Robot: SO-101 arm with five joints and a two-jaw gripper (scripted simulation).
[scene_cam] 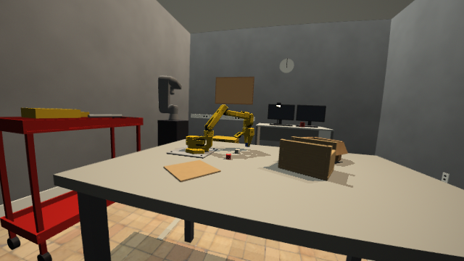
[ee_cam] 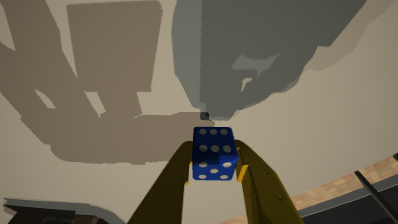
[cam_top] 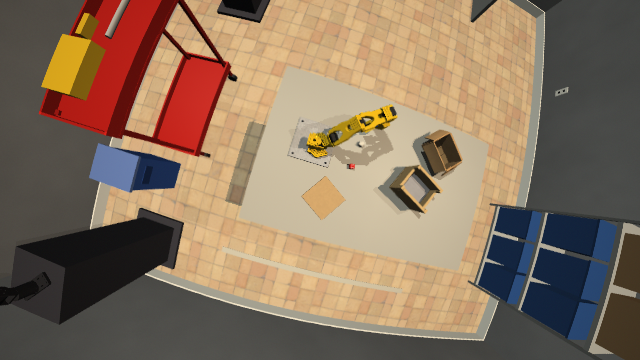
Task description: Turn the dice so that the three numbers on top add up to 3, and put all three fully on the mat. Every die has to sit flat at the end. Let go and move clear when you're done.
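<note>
Gray walls behind table (cam_top: 425, 240) (scene_cam: 232, 196). Blue die (scene_cam: 247, 145) (ee_cam: 214, 154) sits between fingertips of end effector (scene_cam: 248, 143) (ee_cam: 215, 162), pinched (six-pip and five-pip faces toward wrist view), above tabletop.

Top: high overhead, far, looking down; exterior: tableside, farther off, level-ish; both share table (cam_top: 280, 200) (scene_cam: 235, 196). Wrist: close, facing tabletop.

Blue die (scene_cam: 247, 145) (ee_cam: 214, 153) in pincer (scene_cam: 248, 143) (ee_cam: 215, 165), red (cam_top: 351, 166) (scene_cam: 228, 156) and white dice (cam_top: 361, 144) (scene_cam: 237, 151) off mat (cam_top: 323, 198) (scene_cam: 192, 170)
</note>
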